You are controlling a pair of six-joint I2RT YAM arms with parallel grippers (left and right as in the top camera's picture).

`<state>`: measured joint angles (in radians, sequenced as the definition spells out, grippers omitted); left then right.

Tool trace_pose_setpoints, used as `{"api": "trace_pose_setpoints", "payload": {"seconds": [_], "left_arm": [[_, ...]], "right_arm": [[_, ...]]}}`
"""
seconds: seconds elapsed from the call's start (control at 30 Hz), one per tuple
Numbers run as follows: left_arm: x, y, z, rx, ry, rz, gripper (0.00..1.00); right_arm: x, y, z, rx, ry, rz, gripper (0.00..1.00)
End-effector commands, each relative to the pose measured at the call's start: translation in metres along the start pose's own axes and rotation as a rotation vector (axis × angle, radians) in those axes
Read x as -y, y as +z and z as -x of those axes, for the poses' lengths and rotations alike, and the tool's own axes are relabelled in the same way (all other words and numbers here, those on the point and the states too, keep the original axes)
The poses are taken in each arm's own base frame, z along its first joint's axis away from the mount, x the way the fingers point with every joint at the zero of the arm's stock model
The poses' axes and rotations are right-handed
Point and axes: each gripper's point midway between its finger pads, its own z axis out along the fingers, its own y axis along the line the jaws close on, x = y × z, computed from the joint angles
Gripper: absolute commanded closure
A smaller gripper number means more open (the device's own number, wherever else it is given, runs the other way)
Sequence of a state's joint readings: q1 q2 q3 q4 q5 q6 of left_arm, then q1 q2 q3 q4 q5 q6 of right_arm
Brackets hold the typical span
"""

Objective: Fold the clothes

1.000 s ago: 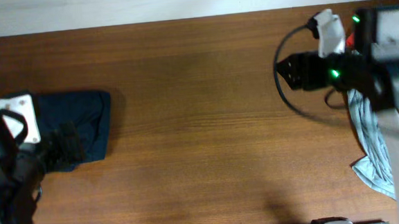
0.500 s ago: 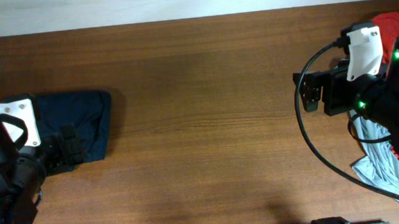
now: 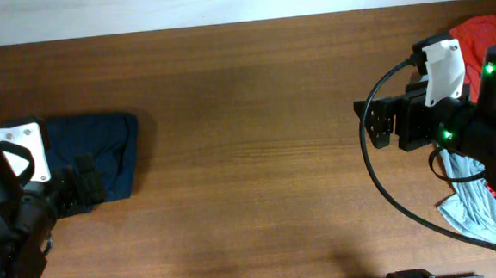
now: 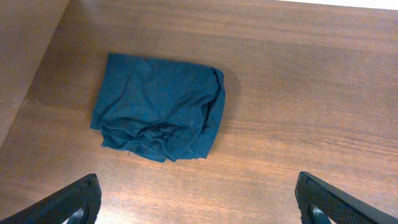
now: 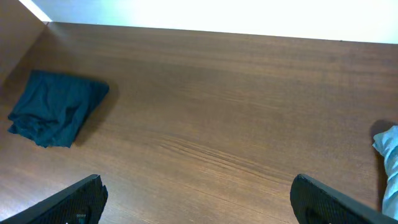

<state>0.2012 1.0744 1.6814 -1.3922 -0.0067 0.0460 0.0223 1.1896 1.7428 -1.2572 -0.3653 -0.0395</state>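
A folded dark blue garment [image 3: 98, 157] lies at the table's left side; it also shows in the left wrist view [image 4: 158, 106] and the right wrist view [image 5: 56, 115]. A light grey-blue garment [image 3: 463, 195] lies crumpled at the right edge, with a red garment [image 3: 476, 34] at the back right. My left gripper [image 3: 83, 188] is open and empty, just in front of the blue garment. My right gripper [image 3: 377, 127] is open and empty, over bare wood left of the grey garment, whose edge shows in the right wrist view [image 5: 388, 155].
The brown wooden table [image 3: 249, 156] runs the width of the view. A black cable [image 3: 372, 170] loops off the right arm over the table. A pale wall strip runs along the back edge.
My right arm has risen a little, its gripper now pointing left. The left arm and the blue garment have not moved.
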Motion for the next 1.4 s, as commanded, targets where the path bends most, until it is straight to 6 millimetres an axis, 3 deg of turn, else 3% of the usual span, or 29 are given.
{"api": "trace_pose_setpoints", "payload": {"seconds": [0.0, 0.27, 0.37, 0.4, 0.5, 0.67, 0.83, 1.1, 1.37], "left_arm": [[0.002, -0.003, 0.002, 0.011, 0.022, -0.009, 0.01], [0.002, -0.003, 0.002, 0.011, 0.022, -0.009, 0.01], [0.002, -0.003, 0.002, 0.011, 0.022, -0.009, 0.01], [0.002, -0.003, 0.002, 0.011, 0.022, -0.009, 0.01], [0.002, -0.003, 0.002, 0.01, 0.022, -0.01, 0.01], [0.002, -0.003, 0.002, 0.011, 0.022, -0.009, 0.01], [0.002, -0.003, 0.002, 0.011, 0.022, -0.009, 0.01], [0.002, -0.003, 0.002, 0.01, 0.022, -0.009, 0.01], [0.002, -0.003, 0.002, 0.011, 0.022, -0.009, 0.01]], "right_arm": [[-0.01, -0.018, 0.001, 0.047, -0.076, 0.01, 0.01], [0.019, -0.08, -0.004, 0.207, -0.118, -0.294, 0.01], [0.021, -0.09, -0.008, 0.302, -0.173, -0.332, 0.01], [0.026, -0.087, -0.018, 0.355, -0.182, -0.353, 0.01], [0.039, -0.067, -0.048, 0.375, -0.171, -0.382, 0.01], [0.06, -0.006, -0.125, 0.318, -0.14, -0.362, 0.01], [0.067, 0.04, -0.178, 0.334, -0.15, -0.316, 0.01], [0.076, 0.076, -0.219, 0.383, -0.06, -0.284, 0.01], [0.075, 0.103, -0.239, 0.352, -0.062, -0.22, 0.01]]}}
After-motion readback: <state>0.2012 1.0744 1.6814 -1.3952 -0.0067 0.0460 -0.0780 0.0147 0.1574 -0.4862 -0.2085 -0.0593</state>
